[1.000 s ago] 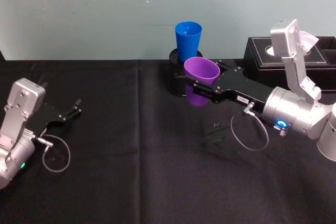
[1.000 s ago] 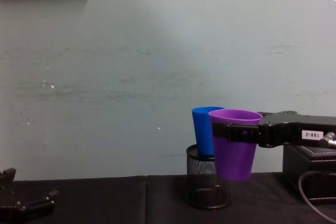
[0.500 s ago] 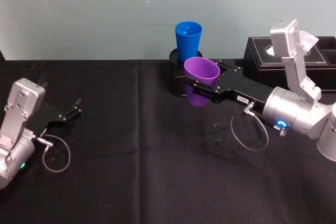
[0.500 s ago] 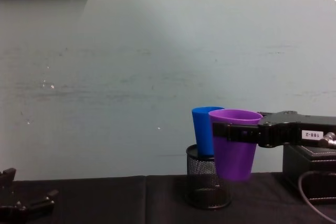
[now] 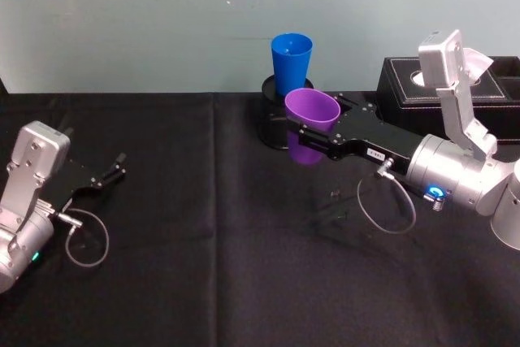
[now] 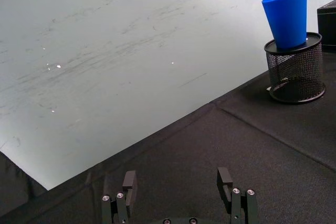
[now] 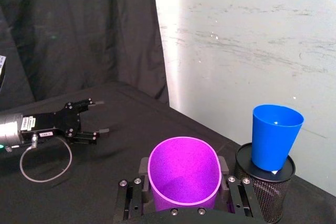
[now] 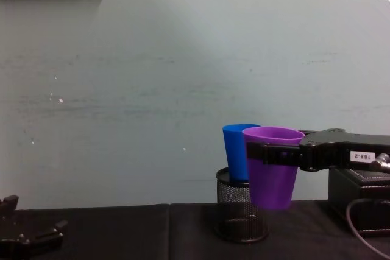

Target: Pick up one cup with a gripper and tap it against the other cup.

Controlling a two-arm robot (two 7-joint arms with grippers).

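**Four views on one mesh pen holder**

The head view looks forward and down on the desk (image 5: 203, 282), with the mesh pen holder (image 5: 264, 119) far off at its back edge. The chest view sits low, about level with the holder, and sees it side-on. The left wrist view faces the holder from well away across the desk. The right wrist view faces it from near, over the rim of the purple cup (image 7: 184, 171). All four share the holder and the blue cup (image 8: 233, 150) on it.

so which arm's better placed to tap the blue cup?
Right. The right end effector grips the purple cup, held up close by the blue cup standing on the mesh holder. The left end effector rests open far across the table.
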